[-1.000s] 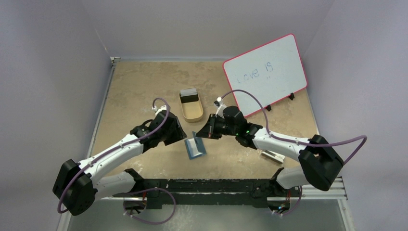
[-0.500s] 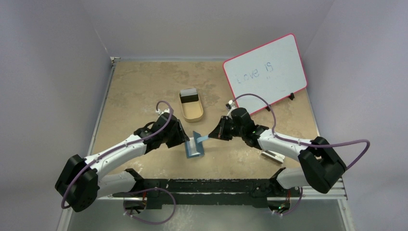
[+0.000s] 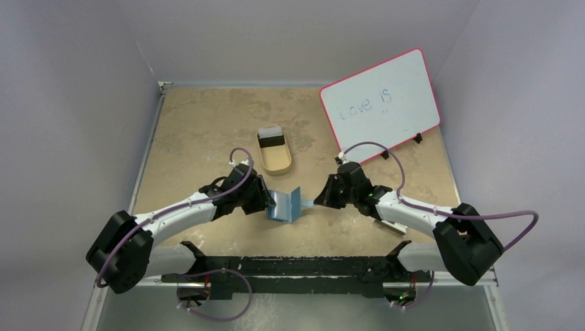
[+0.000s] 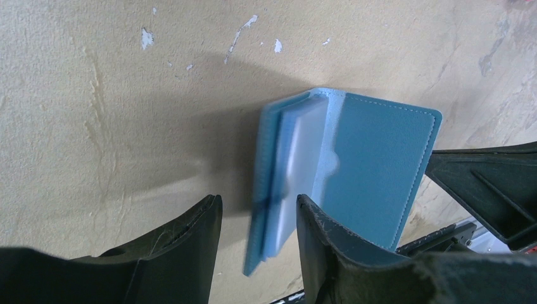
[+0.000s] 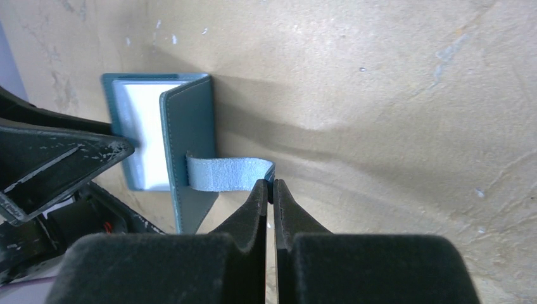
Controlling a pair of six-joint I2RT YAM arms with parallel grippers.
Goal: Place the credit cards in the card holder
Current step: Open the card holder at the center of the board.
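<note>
Overhead, the teal card holder (image 3: 284, 205) stands half-open on the bench (image 3: 207, 131), near the tan tray (image 3: 277, 164). Left wrist: left tool (image 4: 258, 204) apart, straddling its near edge. Right wrist: right tool (image 5: 270, 185) pinched together on its strap tab (image 5: 228, 174).

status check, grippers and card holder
Right gripper shut on the tab, card holder half open. Left gripper open astride its lower leaf. Credit cards in tray, no obstruction seen.

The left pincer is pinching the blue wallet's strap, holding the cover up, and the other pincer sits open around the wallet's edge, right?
No, the arms are swapped: the right pincer pinches the strap of the blue wallet, as the right wrist view shows. The left pincer is the open one around the wallet's edge.
</note>
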